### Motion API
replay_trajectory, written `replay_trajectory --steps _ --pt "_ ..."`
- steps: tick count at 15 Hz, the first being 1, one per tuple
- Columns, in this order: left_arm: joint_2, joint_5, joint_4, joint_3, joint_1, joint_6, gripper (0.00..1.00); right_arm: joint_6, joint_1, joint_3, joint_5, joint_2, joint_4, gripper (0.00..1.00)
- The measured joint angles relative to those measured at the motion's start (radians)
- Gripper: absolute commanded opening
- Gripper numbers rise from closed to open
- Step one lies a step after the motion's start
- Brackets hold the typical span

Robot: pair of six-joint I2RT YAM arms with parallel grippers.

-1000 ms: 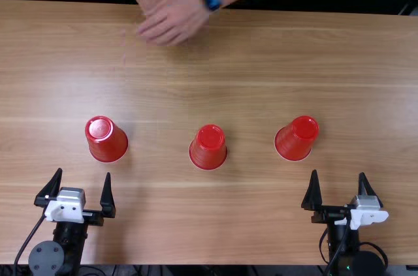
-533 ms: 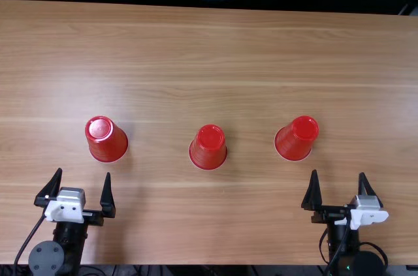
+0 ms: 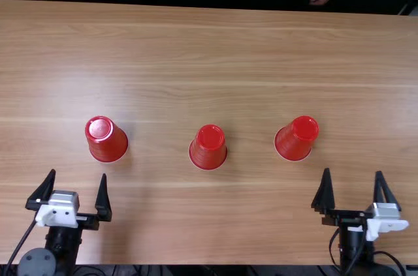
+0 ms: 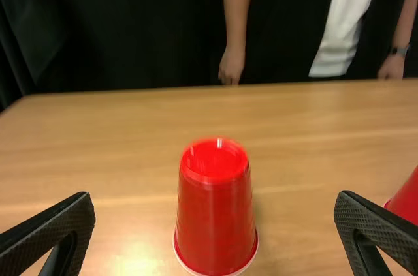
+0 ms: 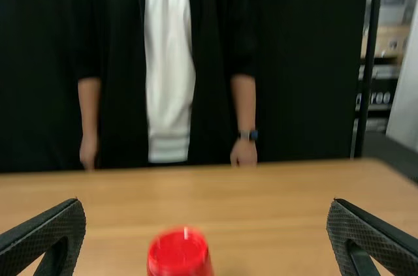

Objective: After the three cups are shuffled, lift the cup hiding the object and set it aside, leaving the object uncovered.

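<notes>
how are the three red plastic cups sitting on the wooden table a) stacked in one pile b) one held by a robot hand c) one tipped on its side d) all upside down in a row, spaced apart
d: the left red plastic cup, middle red plastic cup and right red plastic cup all stand rim-down and apart on the light brown wooden table.
</notes>
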Motion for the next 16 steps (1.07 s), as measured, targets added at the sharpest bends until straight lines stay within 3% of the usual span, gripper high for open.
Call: replay_trajectory --steps 5,8,10,13,16 --pt "0.315 -0.006 -0.317 0.45 0.0 0.0 1.0 -0.011 0.0 0.309 0.0 0.197 -0.283 1.0" --pt "0.543 -0.027 -0.584 0.722 0.01 0.0 1.0 -0.069 0.0 0.533 0.0 0.368 -0.535 1.0" --pt "0.663 -0.03 -0.727 0.887 0.01 0.0 1.0 -0.09 0.0 0.651 -0.001 0.469 -0.705 1.0" --pt "0.82 -0.032 -0.905 1.103 0.015 -0.001 1.0 -0.099 0.0 0.837 -0.001 0.649 -0.961 1.0" --pt "0.927 -0.035 -1.015 1.201 0.015 0.0 1.0 -0.1 0.01 0.989 -0.001 0.777 -1.093 1.0"
